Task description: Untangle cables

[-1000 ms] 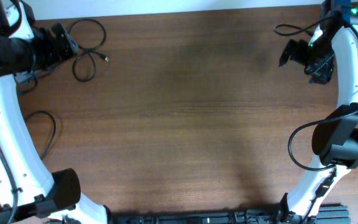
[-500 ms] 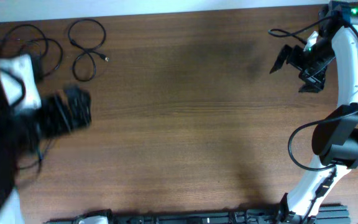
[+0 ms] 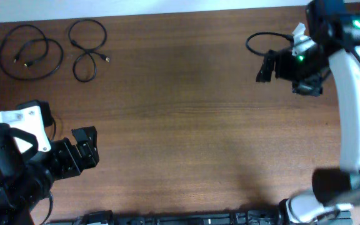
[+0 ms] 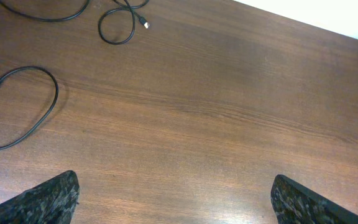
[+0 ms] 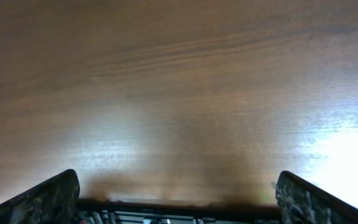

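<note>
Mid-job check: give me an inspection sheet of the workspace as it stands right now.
Surface: brown wooden tabletop, no damage seen.
Job's things: large thin black cord loop and thin black figure-eight cord lie apart at the far left corner; a third cord cannot be told apart.
Clutter: nothing seen.
Grippers: left end effector open, nothing between its fingers; right end effector open, also empty; neither touches a cord.
Cables: thin black wire loop beside the right end effector, seemingly arm wiring.
Surroundings: white band along the far edge; black rail along the near edge.
</note>
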